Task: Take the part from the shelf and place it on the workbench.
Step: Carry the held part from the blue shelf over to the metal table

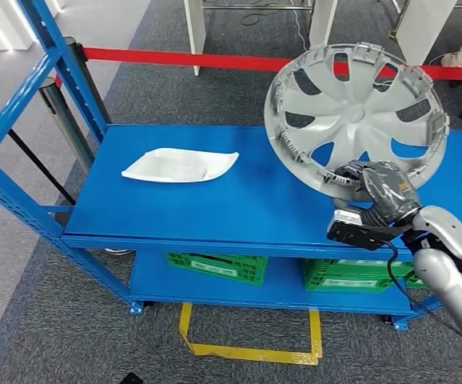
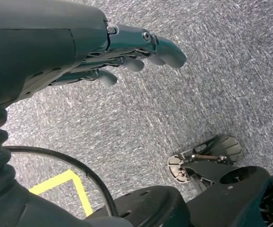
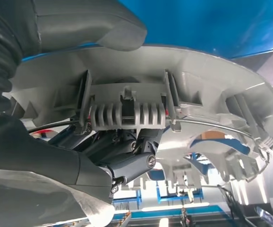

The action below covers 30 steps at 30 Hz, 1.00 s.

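Note:
A silver hubcap (image 1: 355, 112) with spoke cut-outs is tilted up off the right end of the blue shelf (image 1: 217, 208), inner side facing me. My right hand (image 1: 370, 192) grips its near rim. The right wrist view shows the rim (image 3: 135, 111) close up, the thumb (image 3: 92, 21) on one face and the dark fingers (image 3: 128, 156) on the other. A white curved plastic part (image 1: 180, 165) lies flat on the shelf's left half. My left hand (image 2: 128, 52) hangs over grey carpet with fingers loosely extended, holding nothing.
The shelf's blue uprights (image 1: 65, 64) stand at the left. Green crates (image 1: 217, 266) sit on the lower deck. A red barrier tape (image 1: 186, 58) runs behind. Yellow floor tape (image 1: 247, 348) marks the carpet in front. A person's shoe (image 1: 458, 58) shows at the far right.

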Each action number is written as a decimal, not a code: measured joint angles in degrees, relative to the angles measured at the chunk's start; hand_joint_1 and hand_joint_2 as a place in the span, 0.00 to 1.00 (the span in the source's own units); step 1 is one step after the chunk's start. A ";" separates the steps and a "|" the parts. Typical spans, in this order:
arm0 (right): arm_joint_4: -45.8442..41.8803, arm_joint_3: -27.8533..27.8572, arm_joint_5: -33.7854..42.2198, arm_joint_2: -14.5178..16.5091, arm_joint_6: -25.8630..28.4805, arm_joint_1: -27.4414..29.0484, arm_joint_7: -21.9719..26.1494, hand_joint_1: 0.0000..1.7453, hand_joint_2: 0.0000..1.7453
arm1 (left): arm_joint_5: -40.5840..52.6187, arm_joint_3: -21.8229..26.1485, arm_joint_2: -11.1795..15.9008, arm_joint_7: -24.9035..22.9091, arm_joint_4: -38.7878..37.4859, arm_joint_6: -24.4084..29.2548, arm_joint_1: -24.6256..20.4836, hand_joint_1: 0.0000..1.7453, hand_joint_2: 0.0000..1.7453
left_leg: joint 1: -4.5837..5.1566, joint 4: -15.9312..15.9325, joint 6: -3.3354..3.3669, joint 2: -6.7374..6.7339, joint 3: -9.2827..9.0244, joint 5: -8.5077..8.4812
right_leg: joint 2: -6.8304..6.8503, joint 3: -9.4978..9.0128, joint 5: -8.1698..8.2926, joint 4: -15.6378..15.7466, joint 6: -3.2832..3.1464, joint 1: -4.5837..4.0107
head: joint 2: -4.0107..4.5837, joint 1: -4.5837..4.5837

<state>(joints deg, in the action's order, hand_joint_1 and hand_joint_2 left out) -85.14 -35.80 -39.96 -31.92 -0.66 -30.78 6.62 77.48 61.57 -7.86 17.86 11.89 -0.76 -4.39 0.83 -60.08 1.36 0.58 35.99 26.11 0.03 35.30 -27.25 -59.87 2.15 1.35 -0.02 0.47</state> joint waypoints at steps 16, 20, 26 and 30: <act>-0.37 0.09 -0.60 0.32 0.26 0.44 -0.10 1.00 1.00 | -0.34 0.00 -0.26 0.28 -0.01 0.15 -0.21 0.00 1.00 | 0.46 1.83 1.66 -0.24 -4.61 2.48 | 0.15 3.32 2.53 -0.14 -0.07 -0.61 | 0.00 -0.21; -0.39 0.17 -0.65 0.27 0.33 0.83 -0.18 1.00 1.00 | -0.36 0.00 -0.31 0.34 -0.02 0.30 -0.20 0.00 1.00 | 0.16 2.61 2.29 -0.46 -2.71 0.24 | 0.07 6.32 -6.23 -10.59 0.57 -0.57 | 0.00 0.11; -0.66 0.74 -0.46 -0.26 0.49 1.06 -0.45 1.00 1.00 | -0.37 0.00 -0.45 0.47 -0.02 0.35 -0.30 0.00 1.00 | 0.05 1.29 1.42 -0.55 1.22 -1.98 | 0.19 -2.97 -3.33 -3.86 1.54 -0.12 | 0.00 0.10; -1.99 3.28 0.67 -1.90 0.76 1.12 -0.75 1.00 1.00 | -0.40 0.00 -0.28 0.67 -0.02 0.39 -0.20 0.00 1.00 | 0.37 0.33 0.50 -0.37 2.61 -3.26 | 0.11 -5.87 -4.50 1.25 0.23 -0.17 | 0.00 0.14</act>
<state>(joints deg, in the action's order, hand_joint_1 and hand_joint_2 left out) -87.13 -32.53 -39.29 -33.83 0.10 -29.66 5.87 77.08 61.57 -8.15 18.53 11.87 -0.37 -4.59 1.20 -59.75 1.86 0.21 38.60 22.85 0.14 29.43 -31.75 -58.62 2.38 1.18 -0.02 0.61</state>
